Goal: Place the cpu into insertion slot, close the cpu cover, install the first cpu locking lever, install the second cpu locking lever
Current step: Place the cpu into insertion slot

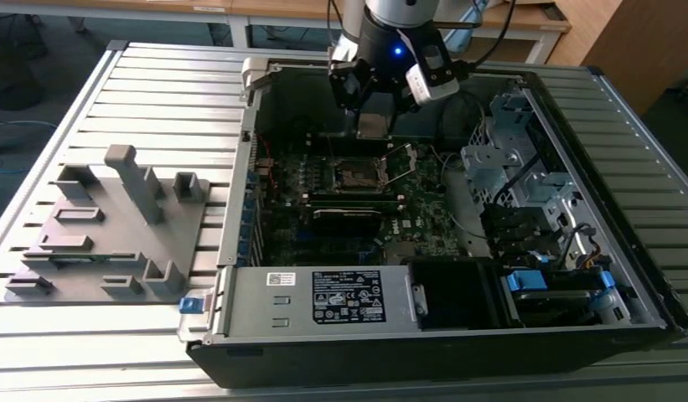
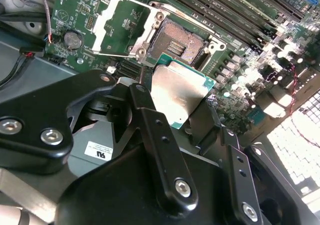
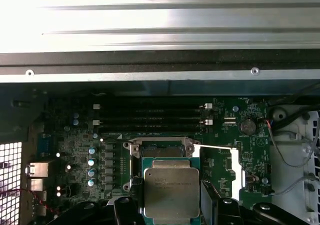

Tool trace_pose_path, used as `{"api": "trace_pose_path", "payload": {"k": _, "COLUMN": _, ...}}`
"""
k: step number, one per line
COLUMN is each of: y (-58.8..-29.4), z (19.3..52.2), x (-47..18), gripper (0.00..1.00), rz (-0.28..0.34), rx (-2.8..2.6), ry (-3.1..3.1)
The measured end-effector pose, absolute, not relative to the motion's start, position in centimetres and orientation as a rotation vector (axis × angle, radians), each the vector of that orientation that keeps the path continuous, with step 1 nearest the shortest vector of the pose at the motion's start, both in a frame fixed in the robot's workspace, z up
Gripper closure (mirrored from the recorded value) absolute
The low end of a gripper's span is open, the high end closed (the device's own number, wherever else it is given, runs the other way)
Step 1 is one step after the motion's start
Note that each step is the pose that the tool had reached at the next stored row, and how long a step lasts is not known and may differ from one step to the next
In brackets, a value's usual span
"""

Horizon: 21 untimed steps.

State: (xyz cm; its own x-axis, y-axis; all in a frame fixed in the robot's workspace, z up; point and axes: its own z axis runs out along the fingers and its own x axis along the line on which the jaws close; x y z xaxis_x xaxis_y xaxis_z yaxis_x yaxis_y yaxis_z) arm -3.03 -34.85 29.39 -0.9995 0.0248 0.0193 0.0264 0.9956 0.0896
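Gripper (image 2: 176, 105) is clamped on the cpu (image 2: 182, 92), with 2 black fingers (image 2: 146, 97) pinching opposite edges and the silver lid facing up. It hangs above the motherboard (image 2: 240, 60), just beside the insertion slot (image 2: 182, 42) and not in it yet. The slot is bare with its contact field showing. The cpu cover (image 2: 104, 25) is swung open to one side, so imo placing the chip is the step in hand.

To do it right I'd keep the chip dead flat, square it to the recess and match the corners. Then lower it straight down and release with zero sideways shove, because those contacts look easy to wreck.

In the first wrist view the long memory slots (image 3: 150, 116) run along the far side of the socket. A coin battery (image 2: 73, 39) sits past the open cover, with loose wires (image 2: 30, 52) beyond that.

Main thing in the way, I reckon, is the cover's hinge edge, which sits close to 1 finger. A thin rod is there too; it might be a lever, I can't tell.

The case wall (image 1: 254, 92) and drive cage (image 1: 511, 159) box the arm in. A grey fixture (image 1: 109, 226) lies outside the case, on the exterior view's left.
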Motion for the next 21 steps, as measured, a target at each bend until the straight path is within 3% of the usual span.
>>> {"api": "trace_pose_path", "payload": {"k": 21, "y": -34.85, "z": 29.05, "x": -3.03, "gripper": 0.46, "rz": -0.141, "rx": -0.040, "ry": -3.120}}
